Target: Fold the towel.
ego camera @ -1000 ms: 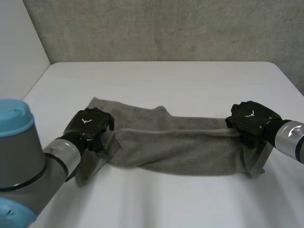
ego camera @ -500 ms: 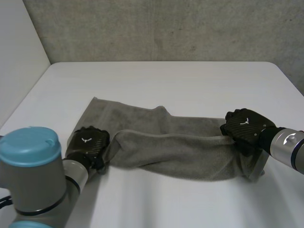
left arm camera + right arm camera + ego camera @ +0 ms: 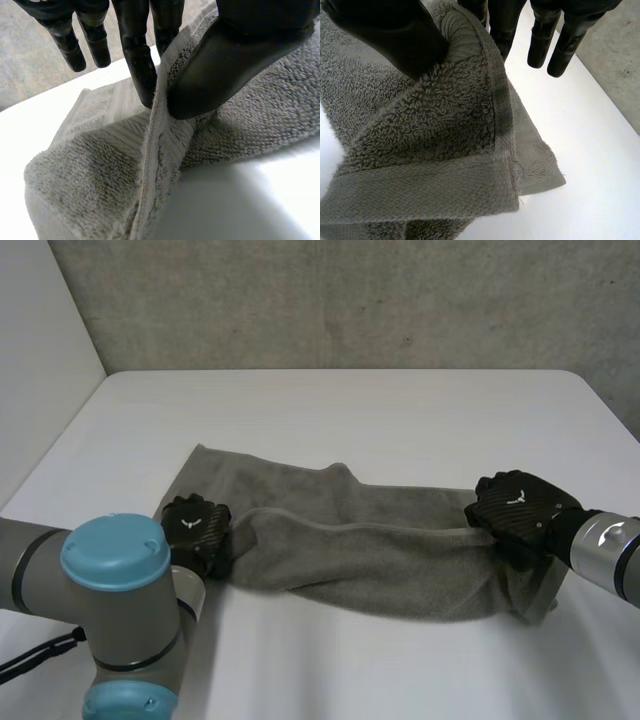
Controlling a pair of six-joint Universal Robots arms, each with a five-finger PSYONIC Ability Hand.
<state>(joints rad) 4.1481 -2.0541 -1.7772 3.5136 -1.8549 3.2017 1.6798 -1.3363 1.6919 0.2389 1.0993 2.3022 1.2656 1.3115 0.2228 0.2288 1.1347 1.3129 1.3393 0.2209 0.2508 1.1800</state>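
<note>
My left hand (image 3: 195,528) pinching the towel (image 3: 370,552) at its left end, nudged slightly toward its far edge since before, right hand (image 3: 515,510) pinching its right end, hardly moved

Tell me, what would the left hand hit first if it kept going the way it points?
Probably more towel: the left hand pinches its edge, and cloth lies flat just past the fingertips. Beyond that, bare table, though depth is unclear.

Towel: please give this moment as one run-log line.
left hand: pinches towel, left end | right hand: pinches right end | towel: partly folded, on table
</note>
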